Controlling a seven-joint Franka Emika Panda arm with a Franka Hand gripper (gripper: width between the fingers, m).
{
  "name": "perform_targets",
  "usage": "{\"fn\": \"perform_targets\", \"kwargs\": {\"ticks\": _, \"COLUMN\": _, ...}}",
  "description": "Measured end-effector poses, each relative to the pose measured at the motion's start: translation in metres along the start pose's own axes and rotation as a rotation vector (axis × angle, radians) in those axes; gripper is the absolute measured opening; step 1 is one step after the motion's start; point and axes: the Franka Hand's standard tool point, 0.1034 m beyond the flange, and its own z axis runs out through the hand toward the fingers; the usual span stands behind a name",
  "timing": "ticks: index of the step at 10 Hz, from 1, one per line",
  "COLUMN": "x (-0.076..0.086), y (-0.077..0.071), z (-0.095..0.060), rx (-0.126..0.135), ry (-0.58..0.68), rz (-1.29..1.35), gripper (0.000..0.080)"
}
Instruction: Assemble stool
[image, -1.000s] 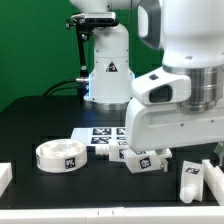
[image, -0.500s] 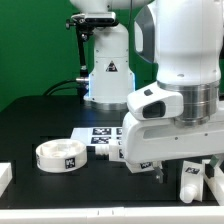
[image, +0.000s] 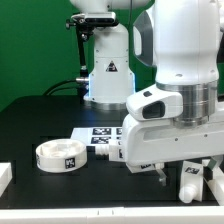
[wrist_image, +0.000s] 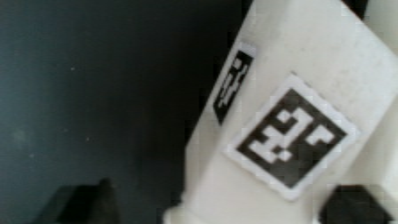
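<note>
Tabletop (image: 30, 120), black and matte, takes up the most ground, and its widest bare stretch lies at the exterior view's left, behind and in front of the seat. The white arm (image: 175, 60) comes next in bulk. It fills the exterior view's right and hangs low over the front-right parts, hiding most of what lies beneath it. The marker board (image: 100, 135) lies flat near the middle, with its right edge running out of sight behind the arm. The round seat (image: 60, 155) of the stool rests rim up at the left, just beside the marker board's near corner and well apart from the arm. A spare leg (image: 190, 180) sits at the front right, close against the arm's housing. A white block (image: 5, 177) is cut off by the exterior view's left edge. In the wrist view a tagged leg (wrist_image: 302, 110) slants across the frame. The tool (wrist_image: 222, 208) is spread wide astride it and grips nothing. One dark fingertip (wrist_image: 75, 205) stands clear of the leg's long edge, with a strip of tabletop between them.
</note>
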Motion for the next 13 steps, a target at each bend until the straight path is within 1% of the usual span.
{"fn": "perform_targets", "kwargs": {"ticks": 1, "x": 0.000, "y": 0.000, "z": 0.000, "rx": 0.000, "ry": 0.000, "rz": 0.000, "gripper": 0.0423}}
{"fn": "perform_targets", "kwargs": {"ticks": 2, "x": 0.000, "y": 0.000, "z": 0.000, "rx": 0.000, "ry": 0.000, "rz": 0.000, "gripper": 0.0423}}
{"fn": "perform_targets", "kwargs": {"ticks": 3, "x": 0.001, "y": 0.000, "z": -0.001, "rx": 0.000, "ry": 0.003, "rz": 0.000, "gripper": 0.0222}}
{"fn": "perform_targets", "kwargs": {"ticks": 4, "x": 0.001, "y": 0.000, "z": 0.000, "rx": 0.000, "ry": 0.002, "rz": 0.000, "gripper": 0.0089}}
{"fn": "perform_targets", "kwargs": {"ticks": 5, "x": 0.001, "y": 0.000, "z": 0.000, "rx": 0.000, "ry": 0.002, "rz": -0.001, "gripper": 0.0028}}
{"fn": "perform_targets", "kwargs": {"ticks": 6, "x": 0.001, "y": 0.000, "z": 0.000, "rx": 0.000, "ry": 0.002, "rz": -0.005, "gripper": 0.0028}}
{"fn": "perform_targets", "kwargs": {"ticks": 7, "x": 0.001, "y": 0.002, "z": -0.001, "rx": 0.000, "ry": 0.001, "rz": -0.025, "gripper": 0.0005}}
{"fn": "perform_targets", "kwargs": {"ticks": 9, "x": 0.007, "y": 0.001, "z": -0.006, "rx": -0.001, "ry": 0.008, "rz": -0.047, "gripper": 0.0001}}
{"fn": "perform_targets", "kwargs": {"ticks": 10, "x": 0.006, "y": 0.001, "z": -0.005, "rx": 0.000, "ry": 0.006, "rz": -0.047, "gripper": 0.0001}}
{"fn": "perform_targets", "kwargs": {"ticks": 11, "x": 0.005, "y": 0.003, "z": -0.006, "rx": 0.006, "ry": -0.001, "rz": -0.028, "gripper": 0.0024}}
{"fn": "perform_targets", "kwargs": {"ticks": 12, "x": 0.002, "y": 0.006, "z": -0.014, "rx": 0.028, "ry": -0.019, "rz": 0.041, "gripper": 0.0024}}
{"fn": "perform_targets", "kwargs": {"ticks": 13, "x": -0.002, "y": 0.007, "z": -0.020, "rx": 0.035, "ry": -0.024, "rz": 0.122, "gripper": 0.0206}}
